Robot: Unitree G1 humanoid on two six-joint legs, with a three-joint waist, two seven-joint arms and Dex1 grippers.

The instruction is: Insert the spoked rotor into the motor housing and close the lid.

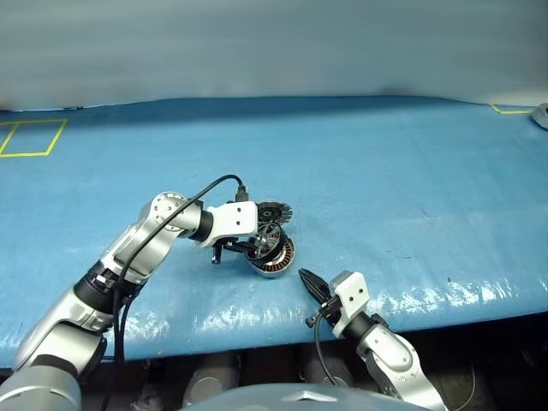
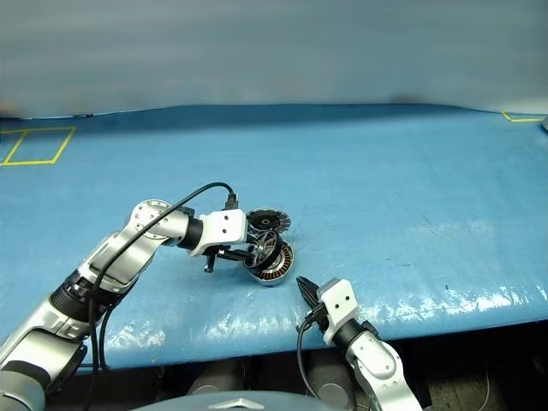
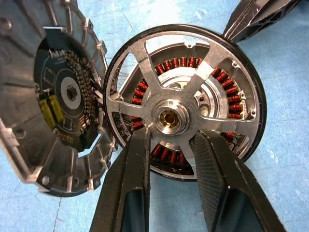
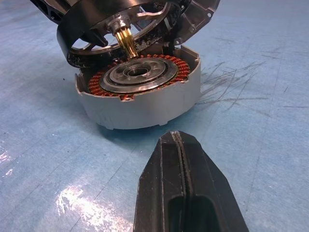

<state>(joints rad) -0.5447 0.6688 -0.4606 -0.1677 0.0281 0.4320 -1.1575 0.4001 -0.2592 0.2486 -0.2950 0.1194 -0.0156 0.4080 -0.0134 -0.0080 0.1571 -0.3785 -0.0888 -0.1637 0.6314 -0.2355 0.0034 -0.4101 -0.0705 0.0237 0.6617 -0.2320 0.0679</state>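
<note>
My left gripper [image 3: 172, 136] is shut on a spoke of the spoked rotor [image 3: 170, 118], close to its hub. It holds the silver wheel tilted just above the motor housing [image 4: 145, 104], and the rotor's brass shaft points down at the housing's silver hub. The housing sits on the blue table with its copper windings showing. The lid [image 3: 58, 106] stands tilted against the housing's far side, its dark centre and segmented rim facing the rotor. My right gripper [image 4: 178, 140] is shut and empty, a short way in front of the housing near the table's front edge [image 1: 306, 279].
The blue table cover [image 1: 385, 188] stretches wide around the parts. A yellow taped square [image 1: 30, 137] marks the far left, and a yellow tape corner [image 1: 514, 109] with a grey object [image 1: 541, 116] lies at the far right. The table's front edge runs just on the near side of my right gripper.
</note>
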